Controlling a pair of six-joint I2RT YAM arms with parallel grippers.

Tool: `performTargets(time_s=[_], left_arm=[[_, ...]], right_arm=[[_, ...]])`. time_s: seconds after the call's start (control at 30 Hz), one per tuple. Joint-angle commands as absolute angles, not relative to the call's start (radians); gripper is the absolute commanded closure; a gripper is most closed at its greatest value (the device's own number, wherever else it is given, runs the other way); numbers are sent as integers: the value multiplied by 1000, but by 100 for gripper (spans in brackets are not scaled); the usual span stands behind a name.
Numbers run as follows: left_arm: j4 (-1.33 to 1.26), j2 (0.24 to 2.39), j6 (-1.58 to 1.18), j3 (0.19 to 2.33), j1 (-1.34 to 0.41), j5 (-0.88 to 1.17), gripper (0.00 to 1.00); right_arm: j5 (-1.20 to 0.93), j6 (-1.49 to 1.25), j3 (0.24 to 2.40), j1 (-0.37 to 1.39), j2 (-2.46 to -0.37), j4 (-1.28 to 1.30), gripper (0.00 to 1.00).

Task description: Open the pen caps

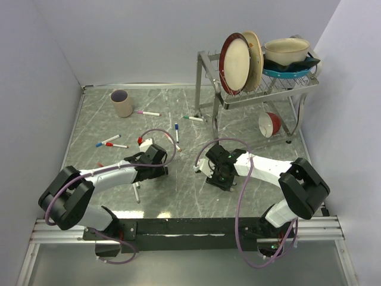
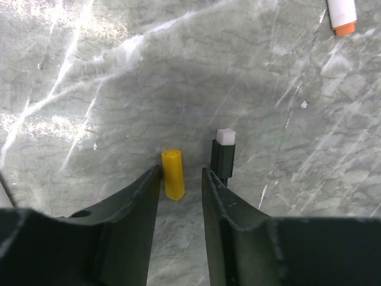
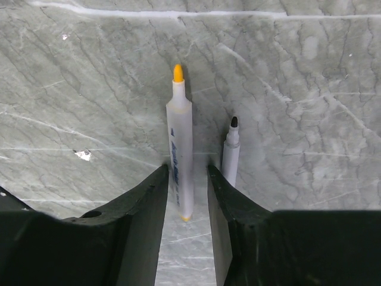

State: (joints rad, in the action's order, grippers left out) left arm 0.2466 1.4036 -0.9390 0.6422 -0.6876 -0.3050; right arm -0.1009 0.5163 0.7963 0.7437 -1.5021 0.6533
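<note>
My left gripper [image 2: 180, 171] is low over the table [image 2: 89, 89], jaws apart and gripping nothing, with the yellow cap [image 2: 173, 176] lying loose between the fingertips at the bottom middle of the frame, a black cap [image 2: 224, 156] with a white end just outside the finger on the right and an orange-tipped pen [image 2: 341, 15] at the upper right corner. My right gripper [image 3: 187, 170] is spread too, clamped on nothing: the bare yellow-tipped pen [image 3: 180, 143] lies flat between its fingers in the centre of the frame, tip pointing up, and a bare black-tipped pen [image 3: 231, 152] rests just right of it.
</note>
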Motion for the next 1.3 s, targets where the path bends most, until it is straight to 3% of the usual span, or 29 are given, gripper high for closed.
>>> performTargets(time_s=[0.0, 0.13, 0.3, 0.63, 0.9, 1.27], left_arm=[[273, 1398, -939, 658, -692, -328, 59], [287, 1348, -940, 657, -693, -341, 53], [278, 1246, -925, 640, -693, -334, 31], [389, 1082, -942, 638, -661, -488, 15], [371, 1074, -953, 584, -419, -411, 16], [391, 1316, -931, 649, -344, -351, 29]], right_arm=[[-100, 520, 801, 750, -1497, 650, 59], [-124, 535, 805, 749, -1465, 664, 55], [-173, 552, 810, 744, -1421, 683, 52], [-264, 580, 827, 732, -1295, 712, 48], [-281, 584, 822, 730, -1203, 713, 47], [-304, 594, 811, 730, -1123, 713, 45]])
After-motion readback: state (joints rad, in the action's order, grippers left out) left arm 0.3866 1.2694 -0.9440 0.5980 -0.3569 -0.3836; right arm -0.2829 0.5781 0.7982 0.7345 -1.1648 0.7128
